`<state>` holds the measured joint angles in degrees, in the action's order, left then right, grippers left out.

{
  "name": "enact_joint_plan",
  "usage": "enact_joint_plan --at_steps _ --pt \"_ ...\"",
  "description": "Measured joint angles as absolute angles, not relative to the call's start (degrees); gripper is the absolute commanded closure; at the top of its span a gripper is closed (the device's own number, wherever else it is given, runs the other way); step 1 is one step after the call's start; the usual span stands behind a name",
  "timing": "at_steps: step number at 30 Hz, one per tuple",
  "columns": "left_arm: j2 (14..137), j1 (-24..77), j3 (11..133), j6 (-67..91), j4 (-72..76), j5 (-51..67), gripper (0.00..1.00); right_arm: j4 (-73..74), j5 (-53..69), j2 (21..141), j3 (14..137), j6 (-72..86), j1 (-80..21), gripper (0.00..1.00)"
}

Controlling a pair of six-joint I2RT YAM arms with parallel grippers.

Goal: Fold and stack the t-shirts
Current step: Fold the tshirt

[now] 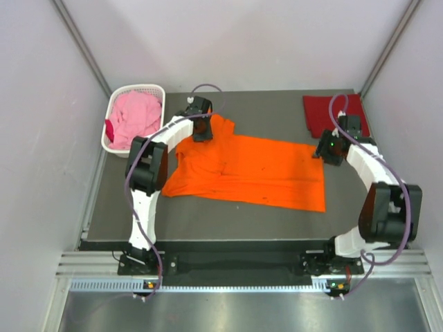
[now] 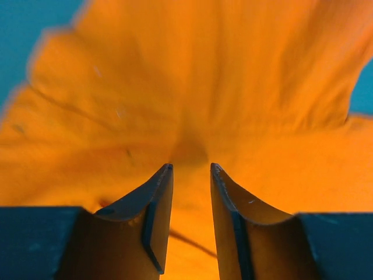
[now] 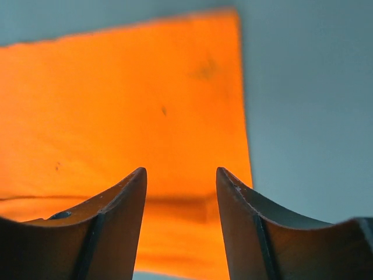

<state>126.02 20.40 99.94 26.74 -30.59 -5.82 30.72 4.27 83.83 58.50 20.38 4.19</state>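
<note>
Orange t-shirt (image 1: 256, 169) lies spread flat on the dark table (image 1: 208, 218), roughly central, its long axis running left to right, with one sleeve projecting at the far-left end. A fold line is visible along its length, and the near-left corner shows some bunching. Left gripper (image 1: 201, 130) is positioned over the far-left part of this shirt, close to the sleeve. In the left wrist view its fingers (image 2: 152, 204) stand parted with a narrow gap; orange cloth fills the view beyond them, and no cloth is seen pinched between the jaws. Right gripper (image 1: 323, 149) is at the shirt's right-hand edge. In the right wrist view its fingers (image 3: 113, 204) stand apart with nothing between them, and the shirt's straight edge and bare table surface lie beneath. Dark red t-shirt (image 1: 320, 109) lies folded flat at the far-right corner of the table, partly covered by the right arm. Pink t-shirt (image 1: 135, 116) sits crumpled inside the white lattice basket (image 1: 142, 88) at the far-left corner. The three shirts lie apart from one another; none is stacked on another.
</note>
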Motion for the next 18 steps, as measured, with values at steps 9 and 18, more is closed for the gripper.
enact_joint_plan --at_steps 9,18 --pt "131.02 15.59 114.41 18.79 -28.91 -5.80 0.55 22.72 12.88 96.62 66.83 8.32 5.54 0.48" --pt "146.34 10.57 130.63 13.61 -30.20 1.43 0.50 22.33 15.75 102.85 71.46 -0.01 7.73 0.46"
